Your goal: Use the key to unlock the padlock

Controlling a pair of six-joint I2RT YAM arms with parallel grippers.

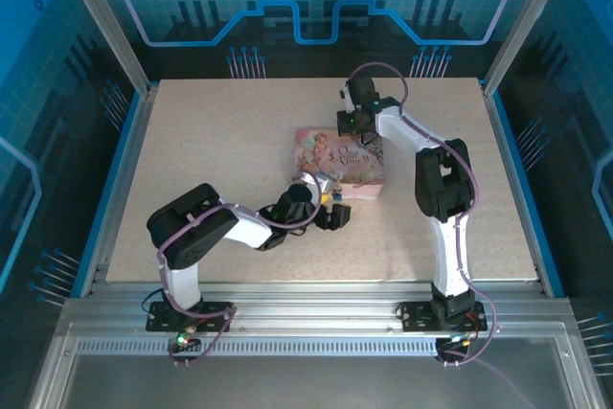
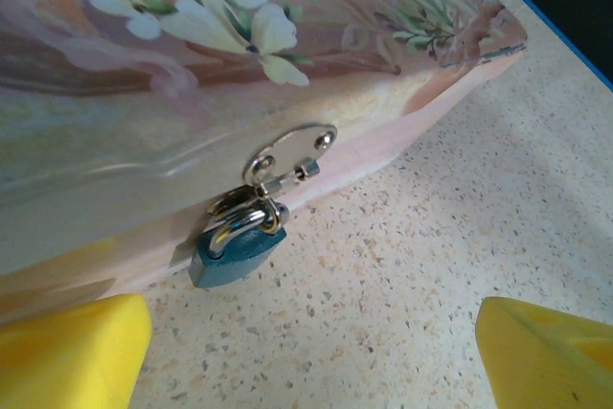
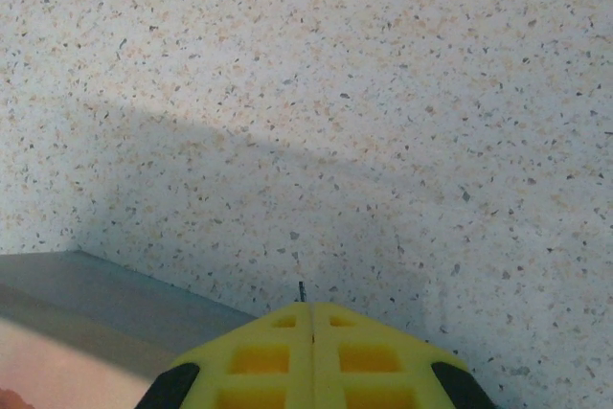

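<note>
Gaping wide, L gripper (image 2: 311, 342) had its yellow plastic fingertips (image 2: 77, 352) at opp. lower corners of wrist view, bare table betw. them: released, holding nothing.

Just ahead of jaws, near but not touching: small teal-blue metal padlock (image 2: 235, 254). Its silver shackle passed thru ring of oval silver hasp plate (image 2: 292, 152) on front side of box. Lock body hung tilted, lower edge down by tabletop, back against box's pale bottom rim. Whether body actually touched table: couldn't tell.

Box = flat pink rectangular box w/ floral and cartoon print (image 2: 192, 64), lying on speckled beige tabletop (image 2: 431, 265).

From top cam: L gripper (image 1: 330, 210) sat at near edge of box (image 1: 340, 162), approx. mid-table, black wrist and white forearm reaching in from L base.

R gripper (image 1: 352, 126) was at box's far side, well apart from L. In its own wrist view, R gripper (image 3: 308, 311) had its yellow fingers pressed together, seam closed: clenched. Thin dark sliver (image 3: 301, 290) stuck out at tip of seam; too small to identify, and couldn't tell if it was pinched there. Beyond the tips lay speckled table, part in shade.
</note>
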